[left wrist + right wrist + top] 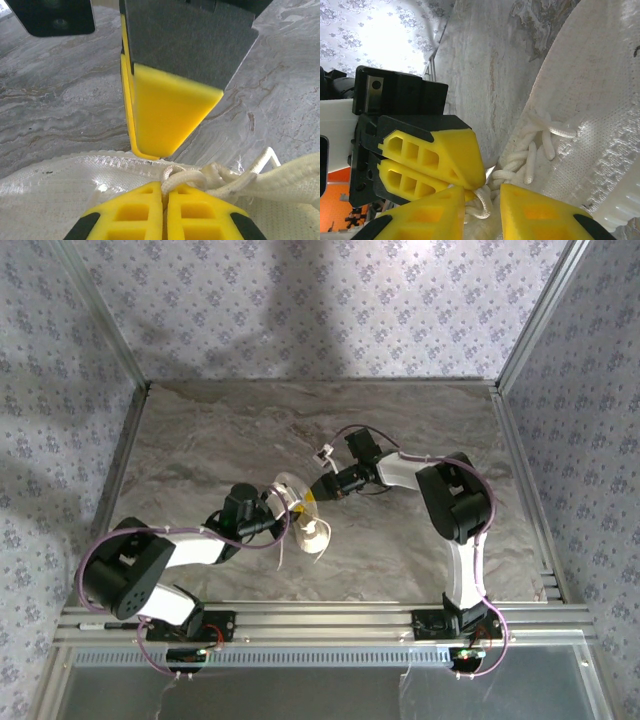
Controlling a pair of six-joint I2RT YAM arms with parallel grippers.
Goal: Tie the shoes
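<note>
Top view, frame centre: sneaker (312, 532) on table (420, 430). At its lower left, left gripper (285, 522); at its upper right, right gripper (313, 496), tips facing. Left wrist view, bottom centre: laces (200, 177) atop sneaker, pinched between left fingertips; right fingertips just behind, astride the same knot.

Desk (250, 430): grey marbled top. Pale floral-wallpaper walls (420, 300) at 9, 12 and 3 o'clock, with metal corner posts (98, 315) between. Slotted aluminium rail (330, 618) at 6 o'clock. Soft shadow on the 12 o'clock wall, diffuse light.
</note>
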